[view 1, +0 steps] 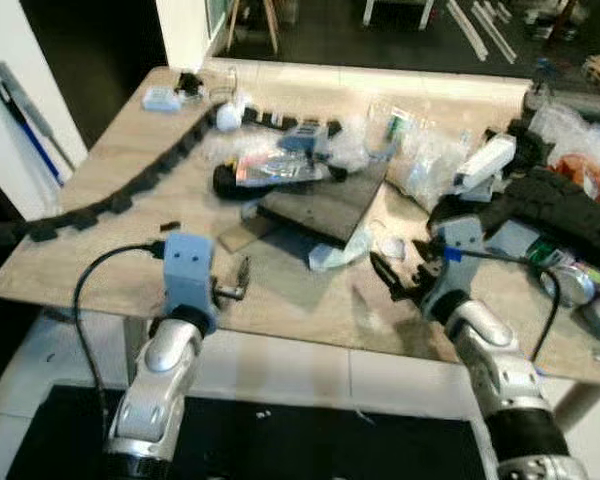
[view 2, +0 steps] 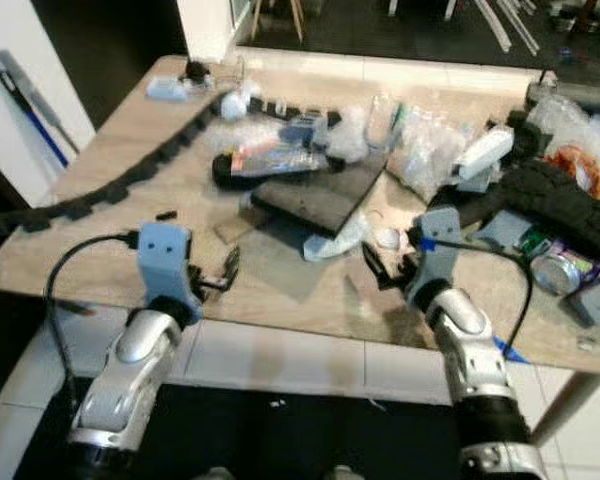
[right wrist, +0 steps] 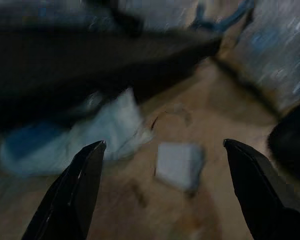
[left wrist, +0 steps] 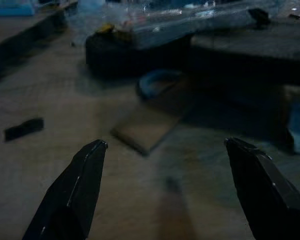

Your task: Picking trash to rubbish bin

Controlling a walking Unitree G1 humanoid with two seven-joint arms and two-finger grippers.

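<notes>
Trash, a small white scrap (right wrist: 180, 164) blurred beyond recognition, lies on the tabletop (view 1: 310, 310) between the right end effector's (right wrist: 165, 200) wide-spread fingers. Left end effector (left wrist: 165, 195) is held wide over bare wood.

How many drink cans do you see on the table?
1. A drink can lies on its side near the table's right edge, beside the black cable chain. More may be hidden under the clutter.
</notes>
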